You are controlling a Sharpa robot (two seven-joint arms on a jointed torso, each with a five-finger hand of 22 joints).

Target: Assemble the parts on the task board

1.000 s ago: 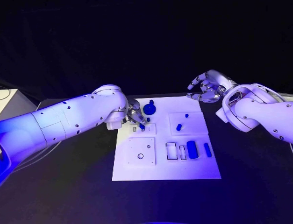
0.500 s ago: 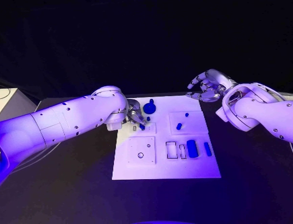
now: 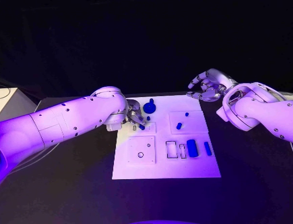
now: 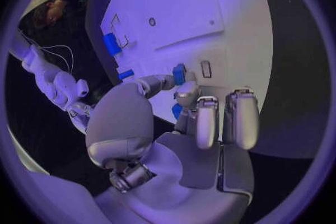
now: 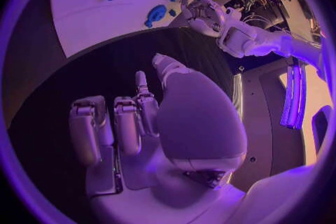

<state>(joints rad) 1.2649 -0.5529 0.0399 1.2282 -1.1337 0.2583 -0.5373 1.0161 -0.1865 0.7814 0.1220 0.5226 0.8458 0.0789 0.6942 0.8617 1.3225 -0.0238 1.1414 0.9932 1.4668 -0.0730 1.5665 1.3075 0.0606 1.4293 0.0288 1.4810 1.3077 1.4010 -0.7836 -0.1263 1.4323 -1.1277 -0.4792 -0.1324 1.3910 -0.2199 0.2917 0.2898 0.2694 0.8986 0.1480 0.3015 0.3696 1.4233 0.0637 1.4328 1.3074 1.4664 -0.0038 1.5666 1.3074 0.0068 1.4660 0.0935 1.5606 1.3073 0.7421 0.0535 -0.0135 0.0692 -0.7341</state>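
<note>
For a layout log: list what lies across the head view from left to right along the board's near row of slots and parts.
Left to right: round hole → wide empty slot → narrow empty slot → thick blue block → thin blue bar, all on the white board.

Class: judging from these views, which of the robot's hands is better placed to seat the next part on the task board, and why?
Probably the left hand: it pinches a small blue part right over the task board. The right hand hovers off the board's far corner, holding nothing.
</note>
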